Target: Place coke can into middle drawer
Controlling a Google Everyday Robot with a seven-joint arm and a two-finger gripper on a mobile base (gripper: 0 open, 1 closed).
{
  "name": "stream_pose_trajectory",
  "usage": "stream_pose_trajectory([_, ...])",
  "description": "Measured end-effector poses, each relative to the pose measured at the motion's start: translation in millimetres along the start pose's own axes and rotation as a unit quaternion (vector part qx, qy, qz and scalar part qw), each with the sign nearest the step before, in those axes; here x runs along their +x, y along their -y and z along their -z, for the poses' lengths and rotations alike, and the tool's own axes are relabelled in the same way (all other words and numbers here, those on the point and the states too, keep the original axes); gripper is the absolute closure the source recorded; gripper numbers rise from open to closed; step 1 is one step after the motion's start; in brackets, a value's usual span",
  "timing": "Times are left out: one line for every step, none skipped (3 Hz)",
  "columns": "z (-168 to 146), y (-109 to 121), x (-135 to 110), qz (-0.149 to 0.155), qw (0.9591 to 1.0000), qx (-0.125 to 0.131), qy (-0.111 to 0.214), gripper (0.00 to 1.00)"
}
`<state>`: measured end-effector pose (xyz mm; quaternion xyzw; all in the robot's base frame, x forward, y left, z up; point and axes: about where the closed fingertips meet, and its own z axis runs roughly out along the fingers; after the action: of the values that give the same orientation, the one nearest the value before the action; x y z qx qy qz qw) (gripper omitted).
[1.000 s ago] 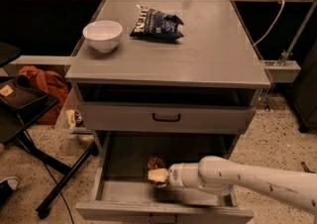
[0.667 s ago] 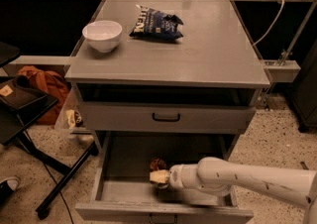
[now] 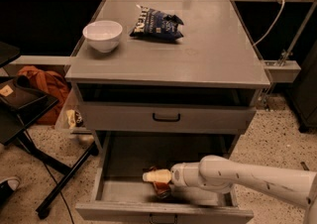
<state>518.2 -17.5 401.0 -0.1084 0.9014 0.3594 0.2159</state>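
The middle drawer (image 3: 121,192) is pulled open at the bottom of the grey cabinet. My gripper (image 3: 151,175) reaches into it from the right on a white arm (image 3: 247,177), low over the drawer floor near the front middle. The coke can (image 3: 161,189), red-orange and partly hidden, shows just below and right of the gripper tip, at or close to the drawer floor. I cannot tell whether it rests on the floor or hangs from the gripper.
A shut grey drawer front with a black curved handle (image 3: 166,117) sits above the open drawer. A white bowl (image 3: 102,34) and a dark blue chip bag (image 3: 156,22) lie on the cabinet top (image 3: 218,57). A black stand (image 3: 22,119) and orange cloth (image 3: 47,86) are at the left.
The gripper has sunk a little toward the drawer's front. The can showed above and behind the gripper tip before; now it shows below it.
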Motion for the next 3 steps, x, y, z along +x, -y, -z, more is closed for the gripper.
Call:
stream_pose_trajectory([0,0,0,0.000,1.0000,0.000,0.000,0.00])
stream_pose_trajectory([8,-2,-3,0.008,0.9999,-0.015,0.001,0.00])
stream_pose_trajectory([38,-5,-9,0.018,0.9997,-0.012,-0.013,0.00])
